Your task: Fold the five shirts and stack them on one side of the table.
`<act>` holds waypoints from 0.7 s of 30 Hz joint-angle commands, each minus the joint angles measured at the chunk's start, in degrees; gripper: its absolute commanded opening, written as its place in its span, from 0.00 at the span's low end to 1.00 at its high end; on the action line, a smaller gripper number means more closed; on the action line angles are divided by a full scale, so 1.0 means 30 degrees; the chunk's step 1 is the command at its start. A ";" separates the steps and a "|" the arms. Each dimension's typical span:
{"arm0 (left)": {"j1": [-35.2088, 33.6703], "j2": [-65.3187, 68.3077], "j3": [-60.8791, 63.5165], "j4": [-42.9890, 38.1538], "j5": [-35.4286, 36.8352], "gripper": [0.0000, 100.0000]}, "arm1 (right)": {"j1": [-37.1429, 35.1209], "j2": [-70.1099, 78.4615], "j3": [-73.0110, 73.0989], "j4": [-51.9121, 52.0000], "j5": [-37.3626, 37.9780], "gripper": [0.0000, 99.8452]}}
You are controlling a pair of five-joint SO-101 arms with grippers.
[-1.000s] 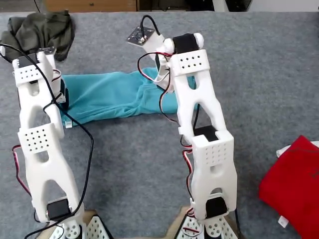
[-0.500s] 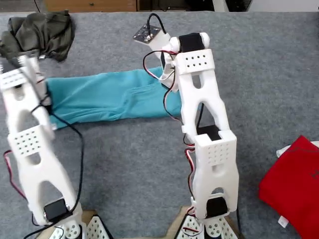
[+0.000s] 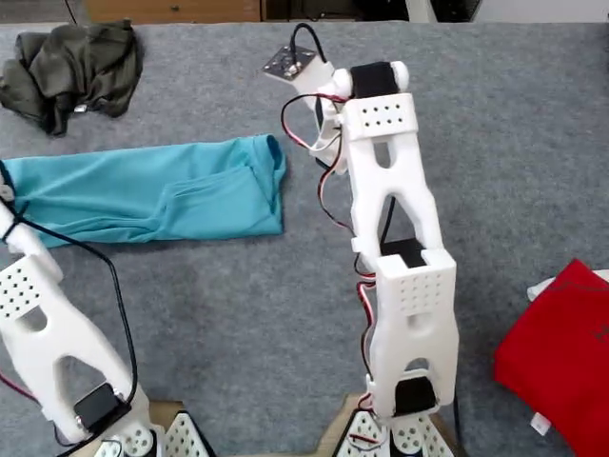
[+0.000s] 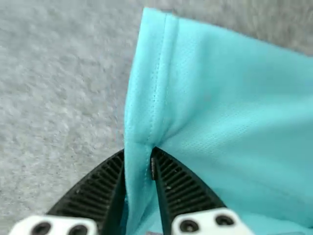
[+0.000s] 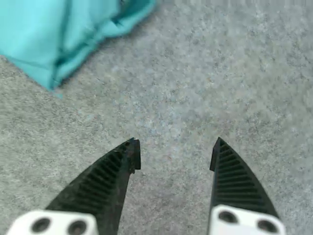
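Note:
A teal shirt [image 3: 152, 190] lies stretched in a long band across the left half of the grey table. In the left wrist view my left gripper [image 4: 139, 157] is shut on a pinched fold of the teal shirt [image 4: 220, 107] near its hemmed edge. The left arm [image 3: 29, 295] stands at the table's left edge, at the shirt's left end. My right gripper [image 5: 174, 147] hangs open over bare carpet, with the teal shirt [image 5: 54, 34] a little away from its fingers. The right arm [image 3: 385, 181] stands just right of the shirt's right end.
A crumpled dark green shirt [image 3: 71, 57] sits at the back left corner. A folded red shirt [image 3: 561, 362] lies at the front right edge, with something white [image 3: 544, 286] beside it. Grey carpet [image 3: 238, 324] covers the table.
The left arm swung left and dragged the teal shirt with it. The shirt slid out from under the right arm, whose gripper now stands clear of the cloth.

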 commanded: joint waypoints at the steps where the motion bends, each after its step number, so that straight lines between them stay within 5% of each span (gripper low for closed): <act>1: -0.0059 -0.0308 -0.2667 0.0176 0.1348 0.02 | 0.0718 -0.1832 -0.0103 0.0293 -0.0147 0.24; 11: 0.2813 -0.1949 -0.2696 0.0205 0.4747 0.02 | 0.2242 -0.1802 0.0015 0.0293 -0.1055 0.24; 21: 0.9055 -0.5319 0.1846 0.0205 0.6505 0.02 | 0.3795 -0.1802 0.0044 0.0293 -0.1055 0.24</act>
